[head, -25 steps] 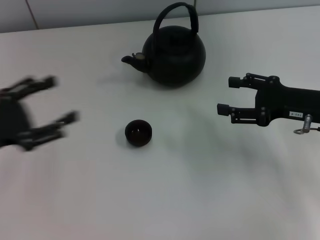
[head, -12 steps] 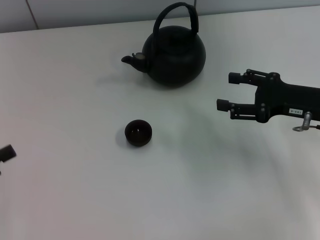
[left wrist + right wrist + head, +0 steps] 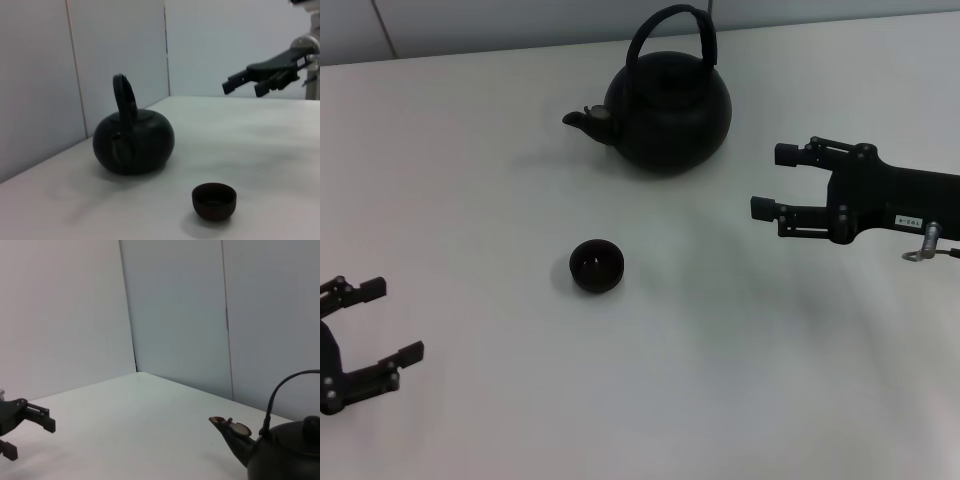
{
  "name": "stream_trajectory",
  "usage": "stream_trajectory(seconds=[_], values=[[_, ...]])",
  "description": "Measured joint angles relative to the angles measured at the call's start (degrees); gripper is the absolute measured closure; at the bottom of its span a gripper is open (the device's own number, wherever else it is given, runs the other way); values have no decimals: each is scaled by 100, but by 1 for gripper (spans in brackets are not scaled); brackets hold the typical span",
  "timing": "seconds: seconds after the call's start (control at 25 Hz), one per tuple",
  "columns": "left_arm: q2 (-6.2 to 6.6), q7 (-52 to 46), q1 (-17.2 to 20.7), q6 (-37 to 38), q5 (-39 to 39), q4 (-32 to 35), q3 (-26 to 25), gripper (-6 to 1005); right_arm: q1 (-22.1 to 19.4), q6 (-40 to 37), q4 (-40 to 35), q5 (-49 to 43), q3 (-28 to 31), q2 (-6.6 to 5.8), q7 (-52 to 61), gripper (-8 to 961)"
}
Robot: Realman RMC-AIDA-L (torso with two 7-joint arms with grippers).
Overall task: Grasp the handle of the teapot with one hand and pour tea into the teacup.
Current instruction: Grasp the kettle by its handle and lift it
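The round black teapot [image 3: 670,110] stands upright at the back of the white table, its spout [image 3: 582,120] pointing left and its arched handle [image 3: 672,30] rising over the top. The small black teacup [image 3: 596,266] sits in front of it, toward the table's middle. My right gripper [image 3: 767,182] hovers open to the right of the teapot, fingers pointing left, apart from it. My left gripper [image 3: 390,321] is open at the lower left edge, well left of the teacup. The left wrist view shows the teapot [image 3: 134,142], teacup [image 3: 214,200] and right gripper [image 3: 241,84].
The white table [image 3: 650,400] spreads wide around the teacup. A grey wall [image 3: 520,20] runs along the table's back edge just behind the teapot. The right wrist view shows the teapot [image 3: 290,455] and the left gripper [image 3: 25,432] far off.
My left gripper dropped from the mid-left down to the lower left edge, passing nearly out of view on the way. The right gripper barely shifted. Teapot and teacup stayed put.
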Motion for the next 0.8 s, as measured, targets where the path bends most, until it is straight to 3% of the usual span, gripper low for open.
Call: stream_trajectory(seconds=[0.8], values=[[-86,3,-88,-12,114,-4,-10,187,-79,-27,253,367,-1,14,-326,131]])
